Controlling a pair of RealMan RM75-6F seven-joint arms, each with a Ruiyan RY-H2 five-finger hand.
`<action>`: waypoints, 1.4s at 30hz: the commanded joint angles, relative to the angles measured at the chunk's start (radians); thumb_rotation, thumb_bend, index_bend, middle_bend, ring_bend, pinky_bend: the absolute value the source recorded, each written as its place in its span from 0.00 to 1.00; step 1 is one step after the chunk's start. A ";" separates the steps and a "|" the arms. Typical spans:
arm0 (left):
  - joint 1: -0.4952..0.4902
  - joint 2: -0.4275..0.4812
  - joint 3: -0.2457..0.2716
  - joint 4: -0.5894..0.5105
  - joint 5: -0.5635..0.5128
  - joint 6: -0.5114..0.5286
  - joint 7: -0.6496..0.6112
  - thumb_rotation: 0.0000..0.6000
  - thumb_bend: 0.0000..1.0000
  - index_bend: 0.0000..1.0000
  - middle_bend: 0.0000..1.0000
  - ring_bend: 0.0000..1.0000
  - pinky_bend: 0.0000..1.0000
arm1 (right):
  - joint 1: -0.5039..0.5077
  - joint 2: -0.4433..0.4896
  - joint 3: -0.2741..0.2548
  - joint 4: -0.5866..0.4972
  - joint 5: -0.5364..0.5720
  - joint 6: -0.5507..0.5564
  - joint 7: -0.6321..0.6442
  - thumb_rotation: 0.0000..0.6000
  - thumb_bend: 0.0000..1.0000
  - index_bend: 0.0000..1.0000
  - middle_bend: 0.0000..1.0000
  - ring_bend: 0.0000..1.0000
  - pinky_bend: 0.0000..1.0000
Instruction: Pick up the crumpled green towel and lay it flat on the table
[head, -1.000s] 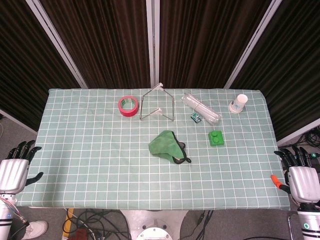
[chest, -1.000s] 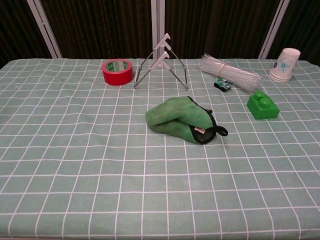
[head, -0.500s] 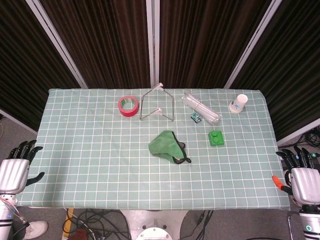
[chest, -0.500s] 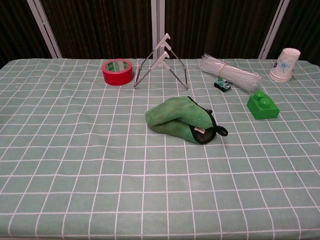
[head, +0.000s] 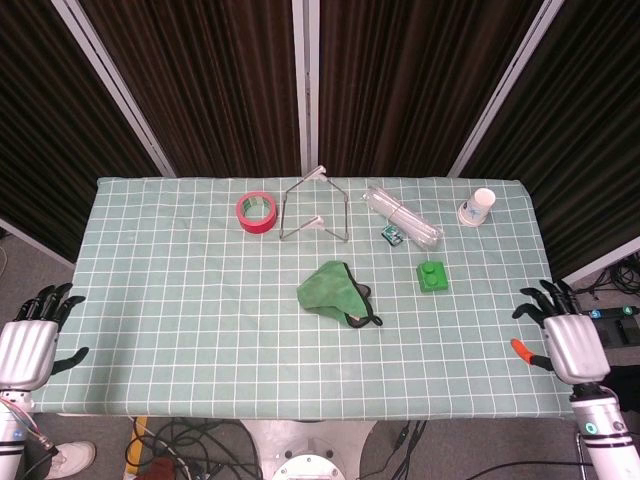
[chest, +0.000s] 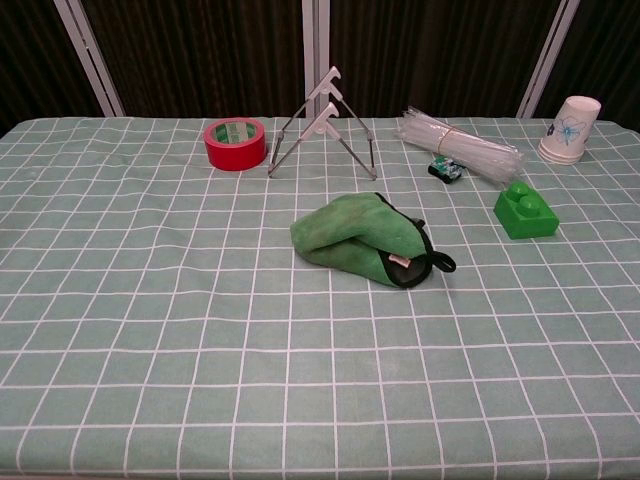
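Nothing of the task is done yet as far as these pictures show. The green towel (head: 335, 292) sits bunched in a lump a little right of the middle of the frame on the checked tablecloth (head: 180, 300), with its dark trimmed edge and a small tag turned toward the lower right; in the chest view it lies just below the centre, folded over on itself.

Your left hand (head: 28, 340) hangs off the lower left corner of the head view, beyond the table's edge, fingers apart and holding nothing. Your right hand (head: 563, 335) is at the lower right, over the table's right edge, also spread with nothing in it. Neither hand shows in the chest view, and both are well apart from the towel.

So all of it is left: you need to reach in, take the towel, lift it, shake or pull it open, and spread it flat. The bare stretch of cloth across the lower part of the frame looks the likeliest place to lay it. Mind the green block (head: 432, 275) to the towel's right and the wire stand (head: 312, 208) above it.
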 joint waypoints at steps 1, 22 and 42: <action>0.005 0.005 0.002 -0.004 0.002 0.008 -0.003 1.00 0.11 0.22 0.15 0.11 0.20 | 0.115 -0.076 0.030 0.066 -0.012 -0.125 0.062 1.00 0.12 0.49 0.23 0.09 0.00; 0.023 0.057 0.008 -0.070 -0.013 0.003 -0.037 1.00 0.11 0.22 0.15 0.11 0.20 | 0.462 -0.592 0.057 0.595 -0.043 -0.340 0.180 1.00 0.01 0.45 0.21 0.05 0.00; 0.018 0.076 0.007 -0.080 -0.024 -0.022 -0.071 1.00 0.10 0.22 0.15 0.11 0.20 | 0.546 -0.854 -0.023 0.999 -0.134 -0.154 0.369 1.00 0.01 0.39 0.19 0.02 0.00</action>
